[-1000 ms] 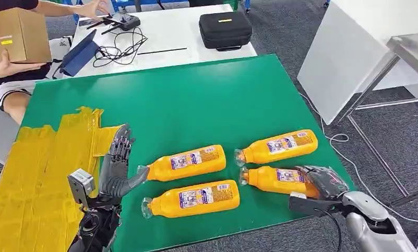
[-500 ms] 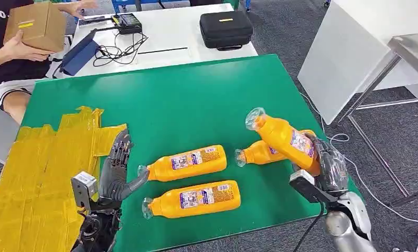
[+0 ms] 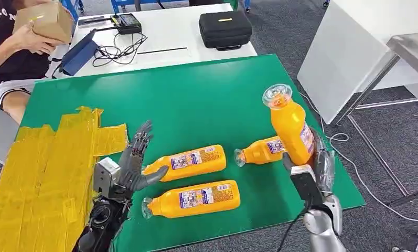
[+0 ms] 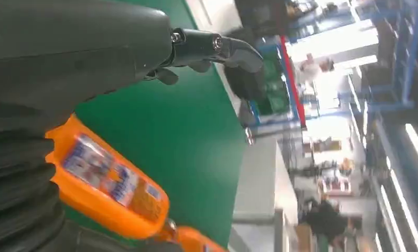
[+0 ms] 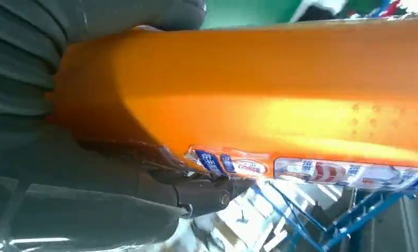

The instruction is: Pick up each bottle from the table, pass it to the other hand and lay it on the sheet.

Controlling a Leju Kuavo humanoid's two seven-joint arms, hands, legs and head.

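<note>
Bottles numbered four, all orange with printed labels and clear mouths. The largest things came first: one green table (image 3: pixel 196 100), and on its left part one yellow sheet (image 3: pixel 33 178) made of taped strips, bare of bottles. Three bottles lay flat on the green: the far-right bottle (image 3: pixel 260 150) partly hidden behind the lifted one, the middle bottle (image 3: pixel 188 161), and the near bottle (image 3: pixel 193 198).

The lifted bottle (image 3: pixel 290 126) stood nearly upright above the table's right edge, mouth up, gripped round its lower body by the right hand (image 3: pixel 317 168). The right wrist view showed its orange body (image 5: pixel 280 89) pressed against the palm. The left hand (image 3: pixel 130 168) was empty, fingers spread, raised well above the level of the middle bottle and near the sheet's edge.

Risks, as I judged them: the hold sat low on a tall bottle, so it might tip or slide during the swing across. The two hands were well apart, and a release before the left fingers closed would drop it onto the lying bottles. The left hand, if lowered to the middle bottle, might knock it and set it rolling.

One person sat at the far left holding one cardboard box (image 3: pixel 46 21).
</note>
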